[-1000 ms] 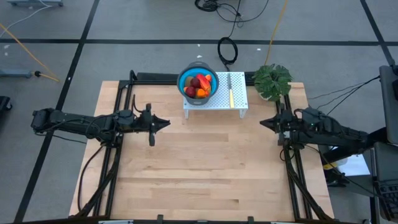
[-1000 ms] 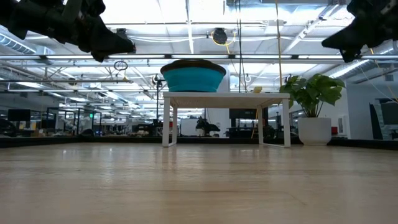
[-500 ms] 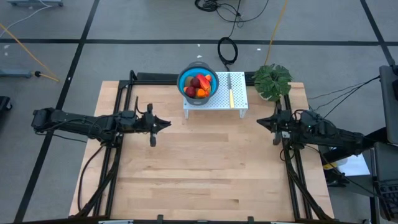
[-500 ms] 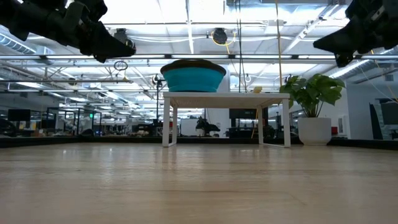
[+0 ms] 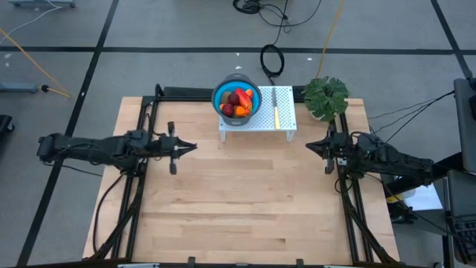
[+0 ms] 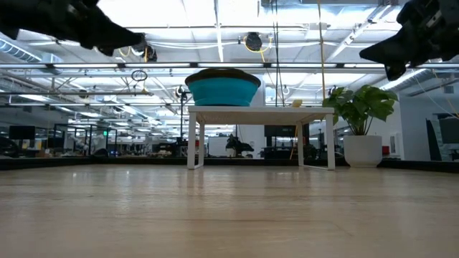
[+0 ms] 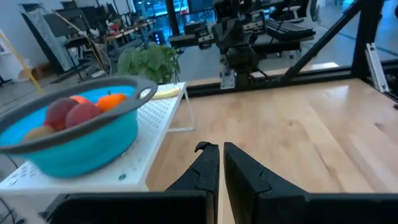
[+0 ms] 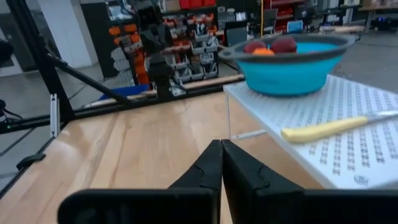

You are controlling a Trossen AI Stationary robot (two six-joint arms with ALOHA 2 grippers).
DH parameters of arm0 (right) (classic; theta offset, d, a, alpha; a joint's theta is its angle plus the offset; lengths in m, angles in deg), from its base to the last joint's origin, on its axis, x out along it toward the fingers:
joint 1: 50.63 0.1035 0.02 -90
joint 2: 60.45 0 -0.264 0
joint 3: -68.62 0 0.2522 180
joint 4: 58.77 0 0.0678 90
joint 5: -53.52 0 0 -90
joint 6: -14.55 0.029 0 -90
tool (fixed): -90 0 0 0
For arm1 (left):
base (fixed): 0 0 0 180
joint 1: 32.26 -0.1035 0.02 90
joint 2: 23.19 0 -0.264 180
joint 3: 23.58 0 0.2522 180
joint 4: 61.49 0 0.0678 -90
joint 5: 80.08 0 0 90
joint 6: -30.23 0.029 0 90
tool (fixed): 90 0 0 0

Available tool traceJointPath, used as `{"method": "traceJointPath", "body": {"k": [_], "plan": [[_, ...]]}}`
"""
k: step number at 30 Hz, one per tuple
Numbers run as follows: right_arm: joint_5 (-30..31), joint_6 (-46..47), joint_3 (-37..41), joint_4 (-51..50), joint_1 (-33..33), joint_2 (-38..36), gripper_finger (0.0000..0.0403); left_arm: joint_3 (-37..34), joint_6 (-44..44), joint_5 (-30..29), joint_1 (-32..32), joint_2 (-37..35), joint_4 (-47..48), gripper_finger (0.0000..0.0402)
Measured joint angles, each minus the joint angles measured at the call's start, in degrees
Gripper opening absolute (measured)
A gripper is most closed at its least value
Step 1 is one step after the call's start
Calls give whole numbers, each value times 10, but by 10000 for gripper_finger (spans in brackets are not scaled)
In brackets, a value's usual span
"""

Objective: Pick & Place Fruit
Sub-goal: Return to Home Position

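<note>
The fruit (image 5: 236, 101) lies piled in a blue bowl with a grey rim (image 5: 236, 97), which stands on a small white perforated stand (image 5: 257, 119) at the table's far middle. Red and orange pieces show above the bowl's rim in the left wrist view (image 7: 74, 112) and the right wrist view (image 8: 273, 46). My left gripper (image 5: 192, 147) hovers shut above the table's left part, pointing level toward the right. My right gripper (image 5: 311, 146) hovers shut at the right side, pointing level toward the left. Neither holds anything.
A yellow-handled knife (image 5: 276, 112) lies on the stand to the right of the bowl. A leafy plant in a white pot (image 5: 326, 97) stands at the table's far right corner. Bare wooden tabletop (image 5: 245, 201) stretches between the two arms and toward the near edge.
My left gripper has drawn back a little toward the table's left edge and rolled about its own axis. My right gripper has sunk slightly and edged toward the left. Both stay shut; the bowl and fruit have not moved.
</note>
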Motion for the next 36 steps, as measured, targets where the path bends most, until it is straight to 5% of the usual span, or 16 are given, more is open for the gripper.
{"method": "traceJointPath", "body": {"k": [7, 14, 27, 36], "plan": [[1, -6, 0, 8, 0, 0, 3, 0, -41, 39, 0, -105, 135, 26], [2, -15, 0, 8, 0, 0, 2, -1, 1, 90, 0, -134, 181, 26], [0, 6, 1, 6, 0, 0, 2, -155, -13, 91, 0, -158, -70, 26], [0, 41, 38, 10, 0, 0, 2, -184, -7, 90, 0, -219, -76, 26]]}}
